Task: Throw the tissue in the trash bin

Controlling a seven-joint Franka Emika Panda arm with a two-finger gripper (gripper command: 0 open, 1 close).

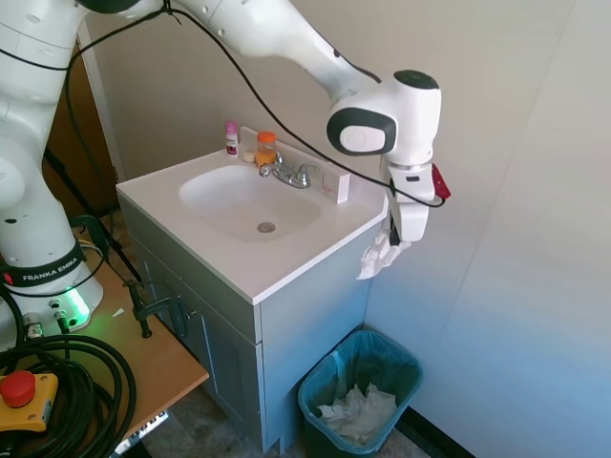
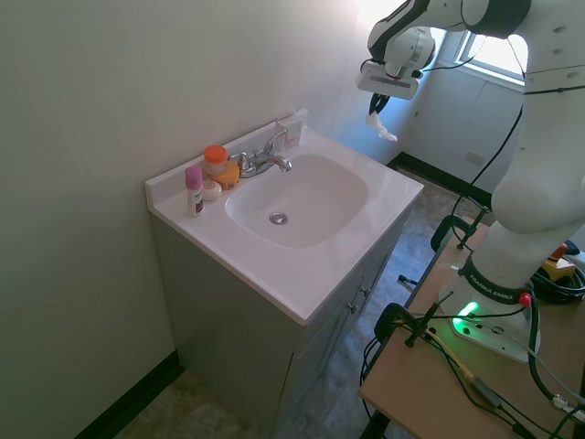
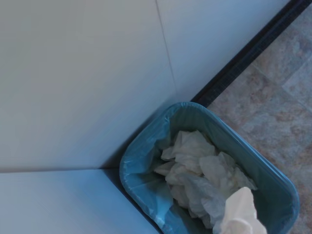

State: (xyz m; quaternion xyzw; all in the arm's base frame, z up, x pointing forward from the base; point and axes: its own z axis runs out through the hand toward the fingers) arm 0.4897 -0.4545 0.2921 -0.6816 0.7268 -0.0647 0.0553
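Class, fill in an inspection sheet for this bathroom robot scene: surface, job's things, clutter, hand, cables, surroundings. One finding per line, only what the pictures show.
Surface: white vanity top with sink basin.
Job's things: tissue hanging from the hand, past the vanity's edge; trash bin on the floor below, holding crumpled white paper.
Clutter: pink-capped bottle, orange-lidded jar and white box by the faucet.
Hand: hand shut on the tissue, above the bin.
Cables: black cable running along the arm.
Surroundings: pale walls, tiled floor, dark baseboard.
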